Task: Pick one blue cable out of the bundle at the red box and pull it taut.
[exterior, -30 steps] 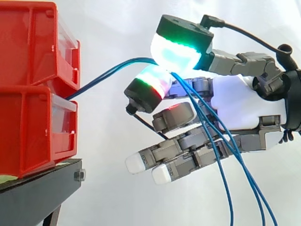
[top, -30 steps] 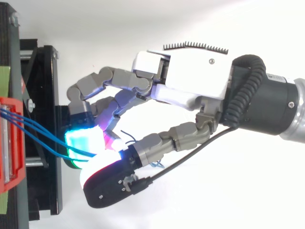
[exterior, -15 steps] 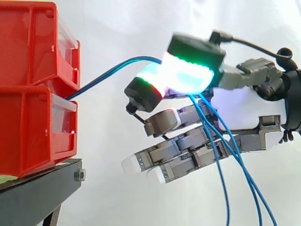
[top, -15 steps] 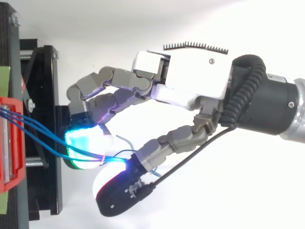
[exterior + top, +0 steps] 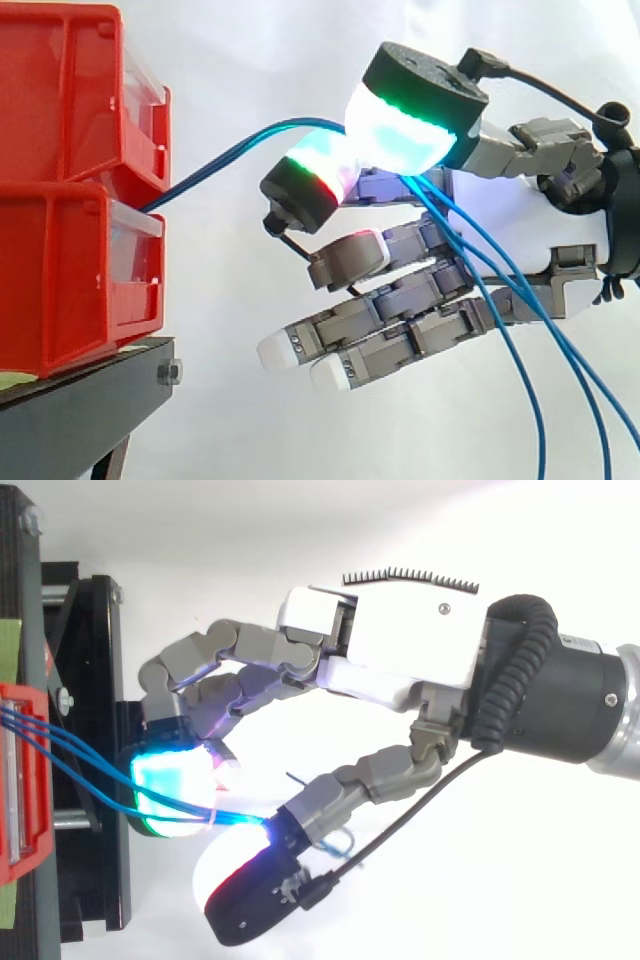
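From my screen the hand (image 5: 505,228) sits out to the right of the bins (image 5: 60,280), at about the height of the seam between the upper and lower one, with open air between them. It is in a slightly open pinch. The big pad glowing green and cyan (image 5: 400,135) stands a little apart from a smaller pad glowing green and red (image 5: 320,172), and the blue cables (image 5: 200,171) go in between the two. The other fingers are half curled below the pinch, holding nothing, their white tips (image 5: 285,347) pointing back towards the bins.

The cables leave the bins at that seam, climb away from them in a shallow bow rather than a straight line, and reach the pinch. Past it, on the side away from the bins, three strands hang loose and drop out of the bottom of the side view.

From above, three strands come off the bins' front edge (image 5: 20,780), cross over the black stand (image 5: 100,680) and run onto the cyan pad (image 5: 170,785). The glare there is strong, so I can't say for sure how many of the three are actually between the pads; it looks like more than one. The bins stand on the stand, with the white curtain (image 5: 250,50) behind everything.
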Action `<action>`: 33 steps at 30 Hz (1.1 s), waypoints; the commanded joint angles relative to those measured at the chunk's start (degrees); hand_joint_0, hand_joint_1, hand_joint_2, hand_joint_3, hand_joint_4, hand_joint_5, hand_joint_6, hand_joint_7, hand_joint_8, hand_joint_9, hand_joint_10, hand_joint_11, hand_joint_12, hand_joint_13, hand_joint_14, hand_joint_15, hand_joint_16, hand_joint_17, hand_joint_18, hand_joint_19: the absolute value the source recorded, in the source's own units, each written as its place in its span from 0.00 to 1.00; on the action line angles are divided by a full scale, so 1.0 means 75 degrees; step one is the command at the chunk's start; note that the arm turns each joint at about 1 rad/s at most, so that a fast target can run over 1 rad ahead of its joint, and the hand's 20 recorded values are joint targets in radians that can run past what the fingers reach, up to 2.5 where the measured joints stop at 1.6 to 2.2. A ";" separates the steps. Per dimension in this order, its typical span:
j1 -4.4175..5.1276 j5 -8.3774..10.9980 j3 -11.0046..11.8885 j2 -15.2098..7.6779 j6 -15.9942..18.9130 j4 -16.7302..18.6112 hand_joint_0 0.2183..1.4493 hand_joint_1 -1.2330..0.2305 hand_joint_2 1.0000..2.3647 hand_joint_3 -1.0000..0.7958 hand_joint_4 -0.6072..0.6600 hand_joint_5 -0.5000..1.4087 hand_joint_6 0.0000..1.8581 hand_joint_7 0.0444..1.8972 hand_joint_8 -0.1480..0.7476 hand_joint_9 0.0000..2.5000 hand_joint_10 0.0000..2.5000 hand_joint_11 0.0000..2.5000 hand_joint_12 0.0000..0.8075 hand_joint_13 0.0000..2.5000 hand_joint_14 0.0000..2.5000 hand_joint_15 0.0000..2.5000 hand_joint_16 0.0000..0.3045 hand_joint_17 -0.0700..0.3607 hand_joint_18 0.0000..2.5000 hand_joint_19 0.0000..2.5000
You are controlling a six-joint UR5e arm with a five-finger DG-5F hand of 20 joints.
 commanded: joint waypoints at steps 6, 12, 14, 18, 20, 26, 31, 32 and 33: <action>0.0000 0.0000 0.0000 0.0000 0.0000 0.0011 0.15 0.30 0.00 0.28 0.43 0.16 0.43 0.60 0.55 0.28 0.16 0.72 0.61 0.18 0.00 0.12 0.24 0.54 0.20 0.09; 0.0000 0.0000 0.0012 0.0000 0.0000 -0.0001 0.20 0.38 0.00 0.28 0.42 0.17 0.42 0.64 0.51 0.31 0.10 0.76 0.59 0.18 0.00 0.12 0.22 0.52 0.19 0.12; 0.0000 0.0000 0.0000 0.0000 0.0000 -0.0001 0.23 0.37 0.00 0.28 0.40 0.17 0.42 0.66 0.49 0.33 0.06 0.79 0.57 0.18 0.00 0.12 0.21 0.50 0.18 0.12; 0.0000 0.0000 0.0000 0.0000 0.0000 -0.0001 0.27 0.33 0.00 0.30 0.40 0.17 0.42 0.68 0.48 0.33 0.03 0.81 0.55 0.19 0.00 0.13 0.20 0.48 0.18 0.13; 0.0000 0.0000 0.0000 0.0000 0.0000 0.0011 0.27 0.33 0.00 0.31 0.40 0.17 0.42 0.68 0.47 0.33 0.03 0.82 0.55 0.19 0.00 0.13 0.20 0.48 0.18 0.13; 0.0000 0.0000 0.0000 0.0000 0.0000 -0.0001 0.31 0.28 0.01 0.34 0.40 0.17 0.43 0.67 0.45 0.33 0.04 0.81 0.54 0.19 0.00 0.13 0.19 0.47 0.19 0.13; 0.0000 0.0000 0.0000 0.0000 0.0000 -0.0001 0.34 0.25 0.01 0.41 0.38 0.17 0.44 0.70 0.46 0.34 0.07 0.79 0.54 0.21 0.00 0.13 0.19 0.47 0.20 0.13; 0.0000 0.0000 0.0000 0.0000 0.0012 -0.0001 0.34 0.24 0.01 0.42 0.37 0.17 0.44 0.70 0.46 0.34 0.07 0.79 0.54 0.21 0.00 0.13 0.19 0.47 0.21 0.12; 0.0000 0.0000 0.0012 0.0000 0.0012 -0.0001 0.34 0.24 0.01 0.42 0.37 0.17 0.44 0.70 0.45 0.33 0.07 0.79 0.54 0.21 0.00 0.13 0.19 0.47 0.21 0.12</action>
